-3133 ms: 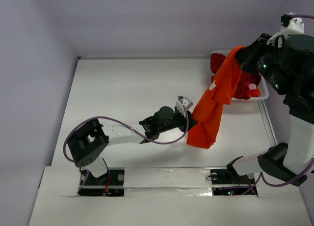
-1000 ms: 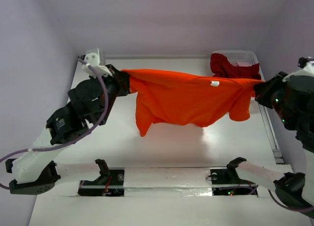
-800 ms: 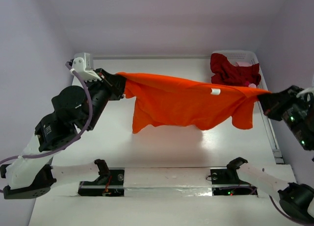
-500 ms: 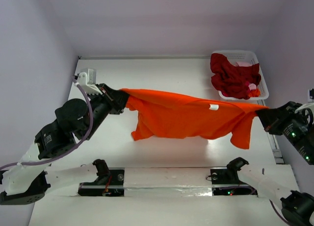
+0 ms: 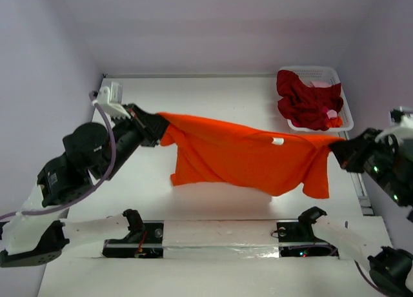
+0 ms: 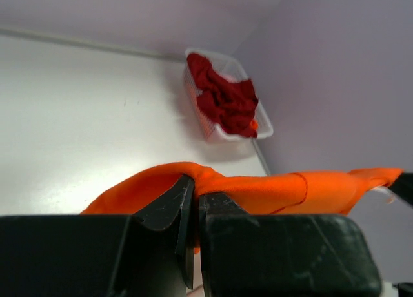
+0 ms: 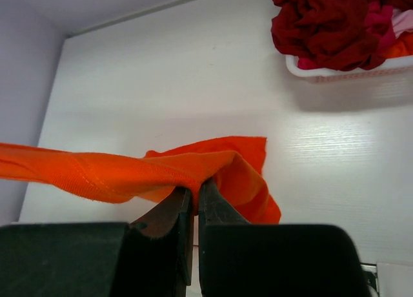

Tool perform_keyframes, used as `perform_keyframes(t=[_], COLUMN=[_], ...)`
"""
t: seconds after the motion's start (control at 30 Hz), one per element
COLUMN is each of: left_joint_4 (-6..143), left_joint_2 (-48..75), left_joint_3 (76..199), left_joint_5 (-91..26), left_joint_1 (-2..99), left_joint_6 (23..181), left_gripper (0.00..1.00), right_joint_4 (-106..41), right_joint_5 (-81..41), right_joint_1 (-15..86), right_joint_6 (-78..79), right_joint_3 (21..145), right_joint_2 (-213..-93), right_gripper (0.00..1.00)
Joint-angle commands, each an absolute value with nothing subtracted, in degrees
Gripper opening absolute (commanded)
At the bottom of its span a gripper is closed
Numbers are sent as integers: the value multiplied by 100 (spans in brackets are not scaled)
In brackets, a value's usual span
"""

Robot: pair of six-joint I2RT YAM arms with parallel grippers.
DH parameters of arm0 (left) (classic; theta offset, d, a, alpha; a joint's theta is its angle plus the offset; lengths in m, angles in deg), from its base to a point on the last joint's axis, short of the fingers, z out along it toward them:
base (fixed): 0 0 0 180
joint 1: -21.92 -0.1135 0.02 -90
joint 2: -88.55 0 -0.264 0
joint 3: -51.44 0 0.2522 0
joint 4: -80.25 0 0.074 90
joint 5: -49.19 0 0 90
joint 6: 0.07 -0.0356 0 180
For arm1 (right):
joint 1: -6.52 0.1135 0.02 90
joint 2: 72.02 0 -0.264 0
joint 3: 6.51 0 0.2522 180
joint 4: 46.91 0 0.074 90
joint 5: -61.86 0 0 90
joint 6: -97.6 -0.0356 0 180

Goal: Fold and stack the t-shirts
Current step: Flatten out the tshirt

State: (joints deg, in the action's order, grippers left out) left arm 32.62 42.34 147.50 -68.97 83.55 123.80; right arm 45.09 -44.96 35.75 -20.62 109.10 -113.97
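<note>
The bright orange-red t-shirt [image 5: 245, 156] hangs stretched in the air between my two grippers, above the middle of the table. My left gripper [image 5: 159, 125] is shut on its left end, and the cloth shows pinched there in the left wrist view [image 6: 213, 181]. My right gripper [image 5: 334, 148] is shut on its right end, where a sleeve [image 5: 316, 175] droops; the right wrist view shows the pinched fold [image 7: 193, 171]. The dark crimson t-shirt [image 5: 310, 103] lies crumpled in the white basket [image 5: 321, 70] at the back right, with a bit of pink cloth [image 5: 333, 114] beside it.
The basket also shows in the left wrist view [image 6: 260, 125] and the right wrist view [image 7: 361, 66]. Lilac walls close in the table at the left, back and right. The arm bases [image 5: 139, 235] sit at the near edge.
Both grippers lifted and spread the orange-red shirt wide from a bunched hang by the basket, then carried it forward and lower over the table's middle, still stretched between them.
</note>
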Motion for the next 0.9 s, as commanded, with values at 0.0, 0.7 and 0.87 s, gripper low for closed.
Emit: perform_keyframes(t=[0.0,0.7,0.87], left_joint_4=[3116,3397,3282], left_joint_2=[3470,1463,2174], left_joint_3=[16036,18185,17736], left_joint_5=[-7455,-7772,-7693], left_joint_1=[8309,8195,8195], left_joint_6=[12088,11295,11559], left_gripper=[0,0,0], right_joint_4=[4288,3831,3989], right_joint_5=[-4967,-4844,-4652], right_joint_1=[3526,3526,3526], right_joint_6=[-2026,-1674,-1700], right_joint_3=[11464,14367,13664], right_joint_2=[-12392,-14736,-13988], right_gripper=[0,0,0])
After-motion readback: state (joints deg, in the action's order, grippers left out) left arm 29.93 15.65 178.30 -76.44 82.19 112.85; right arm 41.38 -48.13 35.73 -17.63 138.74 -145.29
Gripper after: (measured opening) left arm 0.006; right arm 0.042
